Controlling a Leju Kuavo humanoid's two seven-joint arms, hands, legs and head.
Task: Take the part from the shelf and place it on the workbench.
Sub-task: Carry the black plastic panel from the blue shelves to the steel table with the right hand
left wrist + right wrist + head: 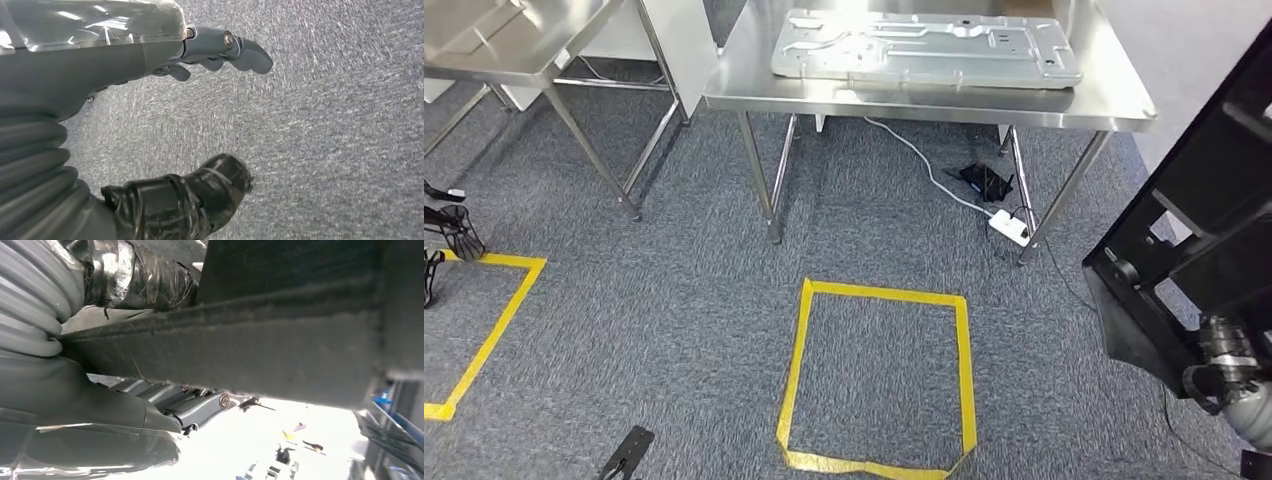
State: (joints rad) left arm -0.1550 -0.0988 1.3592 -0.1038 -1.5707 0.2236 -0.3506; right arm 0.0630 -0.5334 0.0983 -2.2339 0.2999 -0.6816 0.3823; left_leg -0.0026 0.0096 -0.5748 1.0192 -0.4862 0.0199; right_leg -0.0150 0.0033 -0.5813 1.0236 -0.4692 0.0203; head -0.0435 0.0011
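Two hands, one part. Head view: black part [1194, 230] at 3 o'clock, held up at the right edge, right hand [1224, 365] under its lower end; steel workbench [1114, 105] at 12 o'clock carries a grey panel [924, 48]; yellow tape square [879, 380] on carpet at 6. Right wrist view shows the grip up close: part's edge lies between thumb and fingers [175, 400], clamped. Left wrist view: left hand [200, 100] over bare carpet, fingers loosely spread, holding nothing.
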